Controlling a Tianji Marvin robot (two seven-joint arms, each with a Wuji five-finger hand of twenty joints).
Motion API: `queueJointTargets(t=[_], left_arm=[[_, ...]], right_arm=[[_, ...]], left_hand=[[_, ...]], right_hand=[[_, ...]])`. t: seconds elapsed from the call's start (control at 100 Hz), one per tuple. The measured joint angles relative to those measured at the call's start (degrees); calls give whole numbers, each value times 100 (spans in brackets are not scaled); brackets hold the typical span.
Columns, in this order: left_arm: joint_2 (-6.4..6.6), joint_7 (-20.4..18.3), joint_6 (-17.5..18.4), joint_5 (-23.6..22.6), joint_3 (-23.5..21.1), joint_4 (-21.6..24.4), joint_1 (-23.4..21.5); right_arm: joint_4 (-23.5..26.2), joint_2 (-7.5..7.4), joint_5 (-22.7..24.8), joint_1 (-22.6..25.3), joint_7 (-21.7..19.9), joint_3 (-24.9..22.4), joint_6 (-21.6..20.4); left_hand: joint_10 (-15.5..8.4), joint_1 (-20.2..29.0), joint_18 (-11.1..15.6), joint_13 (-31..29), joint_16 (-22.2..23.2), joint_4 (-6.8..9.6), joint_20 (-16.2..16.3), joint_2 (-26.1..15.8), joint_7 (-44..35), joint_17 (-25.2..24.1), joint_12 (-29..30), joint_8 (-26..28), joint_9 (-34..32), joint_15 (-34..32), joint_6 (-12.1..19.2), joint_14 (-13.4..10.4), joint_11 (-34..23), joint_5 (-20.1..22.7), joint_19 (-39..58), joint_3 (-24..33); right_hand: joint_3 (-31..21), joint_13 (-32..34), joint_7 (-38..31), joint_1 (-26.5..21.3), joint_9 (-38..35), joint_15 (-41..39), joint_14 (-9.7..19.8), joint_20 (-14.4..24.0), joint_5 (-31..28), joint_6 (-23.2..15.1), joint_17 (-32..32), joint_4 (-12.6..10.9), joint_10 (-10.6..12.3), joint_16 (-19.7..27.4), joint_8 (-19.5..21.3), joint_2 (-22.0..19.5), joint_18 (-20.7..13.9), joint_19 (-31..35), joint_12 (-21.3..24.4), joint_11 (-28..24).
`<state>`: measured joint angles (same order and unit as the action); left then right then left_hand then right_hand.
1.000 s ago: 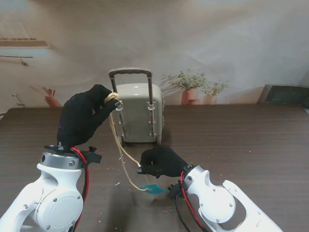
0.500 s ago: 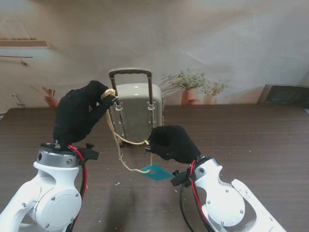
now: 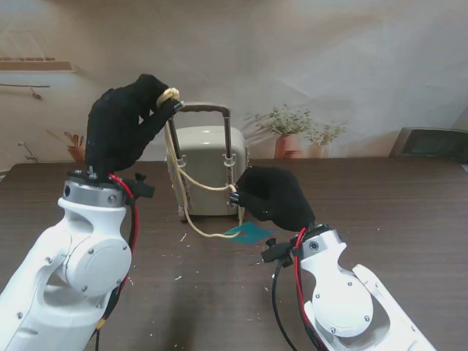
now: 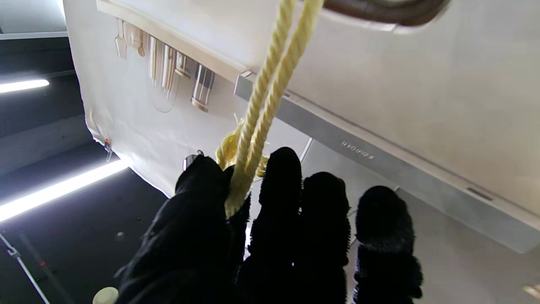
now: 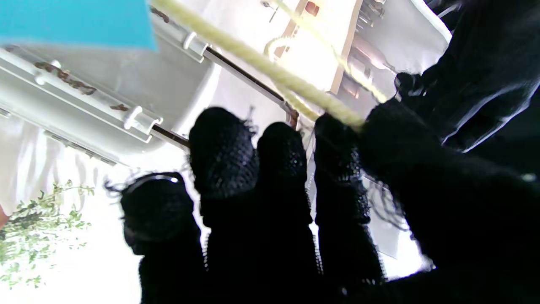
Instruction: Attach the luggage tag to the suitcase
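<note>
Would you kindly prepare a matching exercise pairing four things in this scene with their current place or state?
Things:
1. small beige hard-shell suitcase
2. flat teal luggage tag
3. yellow twisted cord
4. black-gloved left hand

Places or states:
A. raised beside the dark telescopic handle, pinching a cord loop
B. standing upright on the dark wooden table
C. dangling from the cord near the right hand
D. strung in loops between both hands

Pairs: 1-B, 2-C, 3-D, 4-A
</note>
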<state>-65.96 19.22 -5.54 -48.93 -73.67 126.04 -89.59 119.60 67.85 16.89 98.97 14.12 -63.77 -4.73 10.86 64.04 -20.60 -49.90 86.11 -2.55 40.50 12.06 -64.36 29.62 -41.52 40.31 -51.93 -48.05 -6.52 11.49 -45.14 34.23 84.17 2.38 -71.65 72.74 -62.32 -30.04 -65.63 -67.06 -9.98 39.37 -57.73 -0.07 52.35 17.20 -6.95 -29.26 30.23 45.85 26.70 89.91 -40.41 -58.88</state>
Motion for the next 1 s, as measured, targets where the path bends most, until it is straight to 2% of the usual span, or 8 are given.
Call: queueJointTargets(t=[0.23,0.45,0.76,1.0], left_arm=[[17,-567,-274,-53,411,-483,1175],[39,-965,-571,-170,767,-1057,1913],[24,-934,-679,-128,1203,-1949,2749],[-39,-864,-785,-86,1411,-2357,3272]], right_arm=[[79,3,-17,-8,11,-21,-14],[112,13,-66,-63,12,-71,-13],[167,12,-62,-185,-37,-147,54],[172,13,-54,-356,-24,-90,85]], left_hand=[[0,0,0,-1,0,0,1,0,0,15,0,-68,-1,0,0,0,0,0,0,0],[0,0,0,-1,0,0,1,0,0,21,-1,-138,-1,0,0,0,0,0,0,0],[0,0,0,-1,0,1,1,0,1,46,-1,-151,-1,0,1,0,0,0,0,0],[0,0,0,-2,0,1,1,0,1,59,-1,-215,-1,0,2,0,0,0,0,0]], right_hand=[[0,0,-1,0,0,0,1,0,5,0,0,0,-3,0,46,0,-1,0,0,-1],[0,0,-1,0,0,0,1,1,6,0,0,0,-5,0,49,-1,-1,0,0,-2],[0,1,-1,0,0,0,1,1,7,1,-8,0,-7,0,50,-1,-1,0,0,-2],[0,1,-1,0,0,0,1,2,8,1,-9,0,-9,0,50,-1,-1,0,0,-2]])
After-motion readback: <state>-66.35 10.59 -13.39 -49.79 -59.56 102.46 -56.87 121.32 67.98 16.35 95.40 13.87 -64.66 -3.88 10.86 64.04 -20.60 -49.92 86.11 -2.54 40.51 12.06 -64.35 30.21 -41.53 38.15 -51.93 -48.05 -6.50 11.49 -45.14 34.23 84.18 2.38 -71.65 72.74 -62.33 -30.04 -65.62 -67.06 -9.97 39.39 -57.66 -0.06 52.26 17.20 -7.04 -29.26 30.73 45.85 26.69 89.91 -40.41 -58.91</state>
